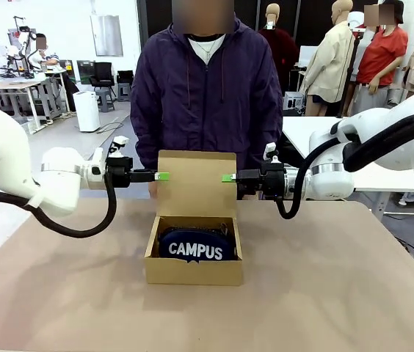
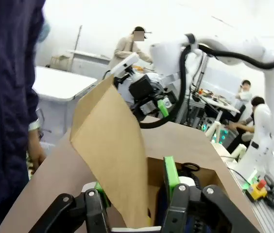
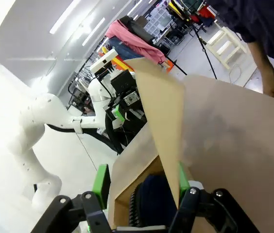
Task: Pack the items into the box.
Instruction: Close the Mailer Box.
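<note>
The box sits at mid-table with its flap lid standing upright. Inside lies the navy pouch, its white "CAMPUS" lettering facing the camera. The left gripper meets the lid's left edge and the right gripper its right edge. In both wrist views the lid passes between the green pads, jaws spread wider than the cardboard, not clamped. A person in a purple jacket stands just behind the box.
</note>
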Robot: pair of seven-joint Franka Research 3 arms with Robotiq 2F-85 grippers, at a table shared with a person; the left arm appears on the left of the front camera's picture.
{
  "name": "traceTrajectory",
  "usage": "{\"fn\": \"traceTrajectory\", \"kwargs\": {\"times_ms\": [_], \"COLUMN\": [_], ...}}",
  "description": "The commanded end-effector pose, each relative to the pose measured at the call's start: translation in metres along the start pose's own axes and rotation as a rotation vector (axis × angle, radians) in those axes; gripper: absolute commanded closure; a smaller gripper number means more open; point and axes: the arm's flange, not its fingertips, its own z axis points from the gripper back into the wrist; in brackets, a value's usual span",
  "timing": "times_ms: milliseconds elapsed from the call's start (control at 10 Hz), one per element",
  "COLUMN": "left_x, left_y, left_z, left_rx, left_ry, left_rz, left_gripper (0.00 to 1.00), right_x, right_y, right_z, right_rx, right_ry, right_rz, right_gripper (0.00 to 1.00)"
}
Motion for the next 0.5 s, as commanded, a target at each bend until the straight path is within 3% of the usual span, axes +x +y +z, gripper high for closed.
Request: {"fn": "traceTrajectory", "kwargs": {"times_ms": [0,200,400], "left_x": [-0.006,-0.012,-0.017], "left_y": [-0.03,-0.036,-0.037], "left_z": [0.009,0.011,0.007], "left_rx": [-0.071,-0.107,-0.142], "left_ry": [0.012,0.037,0.031], "left_rz": [-0.125,-0.188,-0.221], "left_gripper": [0.45,0.45,0.45], "right_x": [-0.021,-0.035,-0.044], "right_y": [0.029,0.034,0.029], "right_z": [-0.002,-0.007,-0.011], "right_rx": [-0.041,-0.092,-0.152], "right_ry": [0.059,0.128,0.129], "right_rz": [0.136,0.264,0.376], "right_gripper": [0.32,0.32,0.32]}}
